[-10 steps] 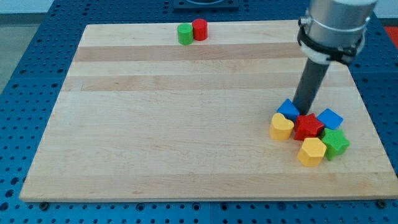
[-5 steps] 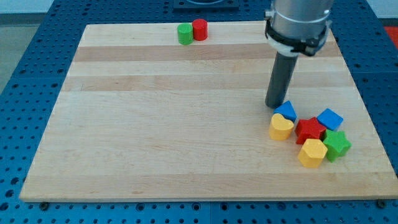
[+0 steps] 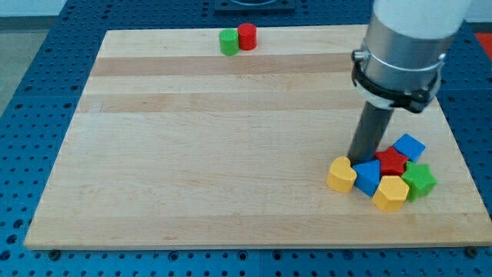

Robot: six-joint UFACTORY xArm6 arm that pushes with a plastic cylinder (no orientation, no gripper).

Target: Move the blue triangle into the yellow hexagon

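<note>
The blue triangle lies at the view's lower right, touching the yellow hexagon just to its lower right. My tip stands right above the blue triangle's upper left edge, touching or almost touching it. A yellow heart-shaped block sits against the triangle's left side. A red star lies behind the triangle on the right.
A blue cube and a green star sit at the right of the cluster. A green block and a red cylinder stand together at the view's top. The board's right edge is close to the cluster.
My tip swung left around the blue triangle, then came back right and down, pushing the triangle down between the yellow heart and the red star, against the yellow hexagon.
</note>
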